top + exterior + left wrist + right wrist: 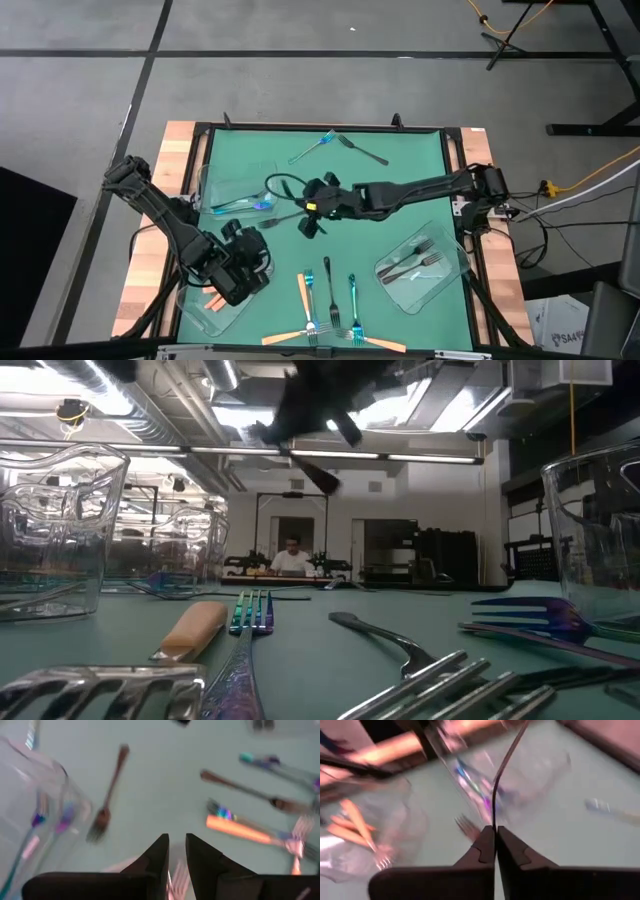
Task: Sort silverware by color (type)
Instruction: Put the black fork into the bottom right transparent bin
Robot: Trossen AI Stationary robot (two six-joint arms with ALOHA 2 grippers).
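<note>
My right gripper (312, 212) hangs over the middle of the green mat, shut on a slim dark fork (285, 217). My left gripper (250, 268) is above the near-left clear tray (205, 312), which holds orange forks. Its fingers (155, 855) stand a little apart with nothing between them. The far-left tray (228, 188) holds blue-teal forks, and the right tray (445, 285) holds dark ones. More silverware lies flat on the mat: an orange fork (303, 295), a dark fork (328, 285) and a teal fork (353, 295). My right gripper pinches the dark fork between its two fingers at one end (493, 822); which end, I cannot tell. The fingers come slanting down from the table's right. The fork sticks out ahead of them toward the table's left, lifted clear of the mat.
A blue fork and a dark fork (340, 148) lie with their heads close together near the far edge. More orange forks (385, 343) lie along the near edge. A black frame (320, 128) borders the mat. A person (292, 558) sits far behind the table.
</note>
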